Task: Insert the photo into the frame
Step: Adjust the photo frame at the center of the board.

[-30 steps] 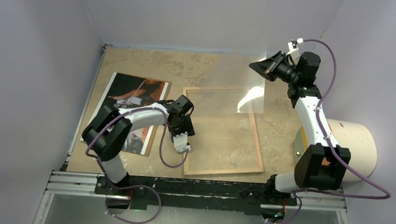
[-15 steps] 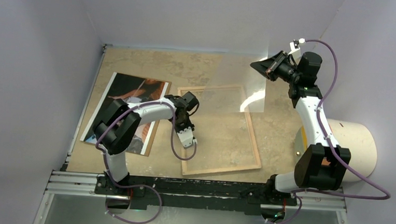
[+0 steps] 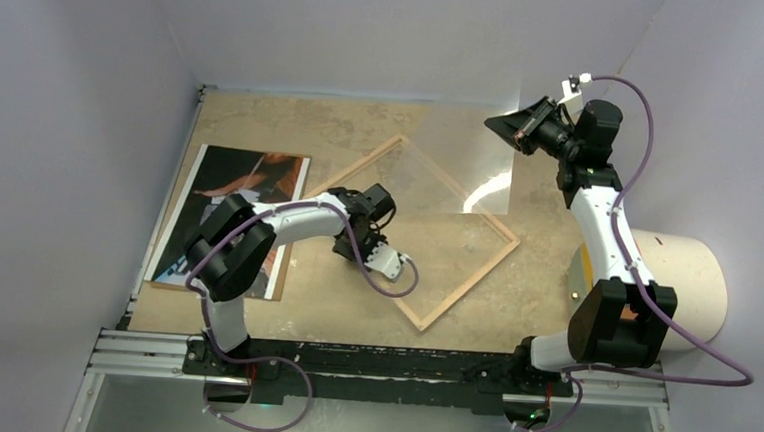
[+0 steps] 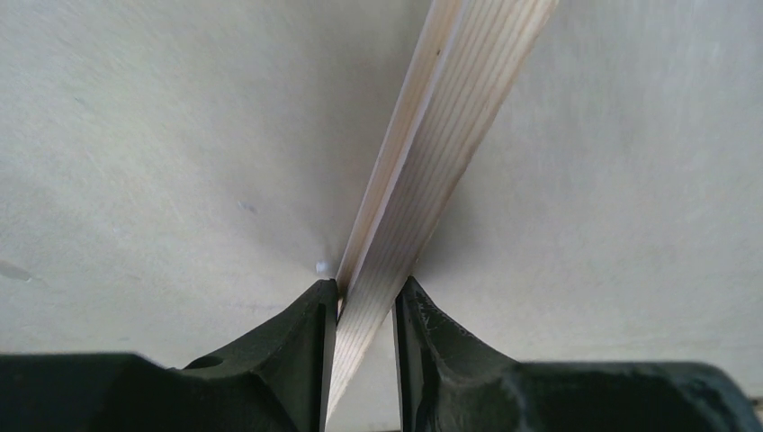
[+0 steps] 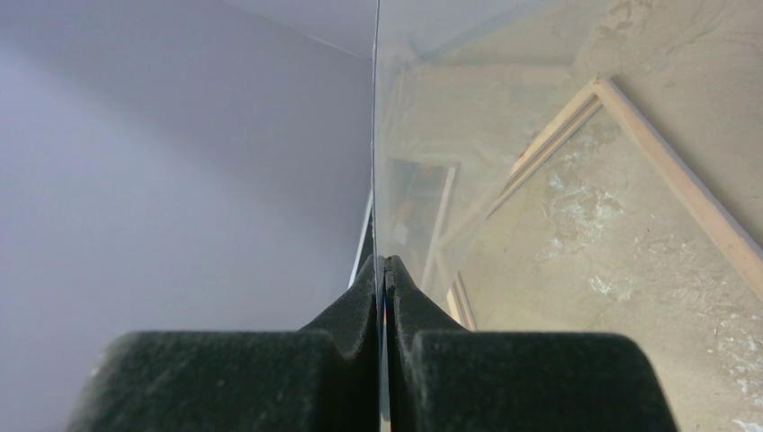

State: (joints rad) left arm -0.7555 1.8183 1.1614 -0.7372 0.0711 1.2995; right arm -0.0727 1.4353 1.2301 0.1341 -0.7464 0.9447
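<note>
As I look down from overhead, tabletop [image 3: 294, 120]: tan board carrying the rest.
frame [image 3: 466, 283]: lies flat, turned like a diamond, wood face up.
photo [image 3: 250, 173]: flat, just beside the frame's left corner.
clear sheet [image 3: 467, 156]: raised over the frame's far right side.
left gripper [image 4: 364, 288]: I have it clamped on the frame's near-left rail.
right gripper [image 5: 381, 265]: pinched closed on the clear sheet's edge, up beyond the frame's right corner.
</note>
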